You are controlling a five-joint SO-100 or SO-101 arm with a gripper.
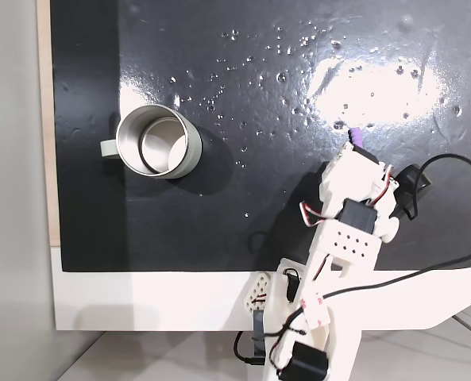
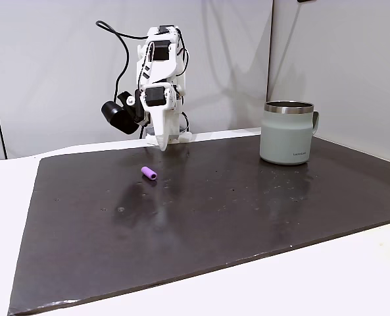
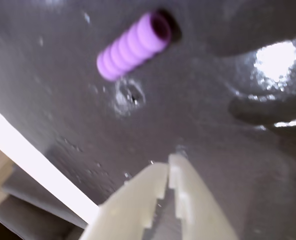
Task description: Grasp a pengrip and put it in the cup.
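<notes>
The pengrip (image 2: 148, 173) is a small ribbed purple sleeve lying on its side on the black mat. In the wrist view the pengrip (image 3: 133, 46) lies ahead of my white fingertips, apart from them. From above, only a purple end of the pengrip (image 1: 357, 136) pokes out past the arm's head. My gripper (image 2: 162, 146) points down just above the mat, a little behind the pengrip, and the gripper (image 3: 168, 167) has its jaws together with nothing between them. The cup (image 1: 157, 141) stands upright and far off to the left; in a fixed view the cup (image 2: 287, 135) is at the right.
The black mat (image 2: 201, 224) covers most of the white table (image 1: 140, 302). Its front edge runs close to the arm's base (image 1: 314, 349). Black cables (image 1: 449, 262) loop beside the arm. A bright glare patch (image 1: 370, 79) lies on the mat beyond the gripper.
</notes>
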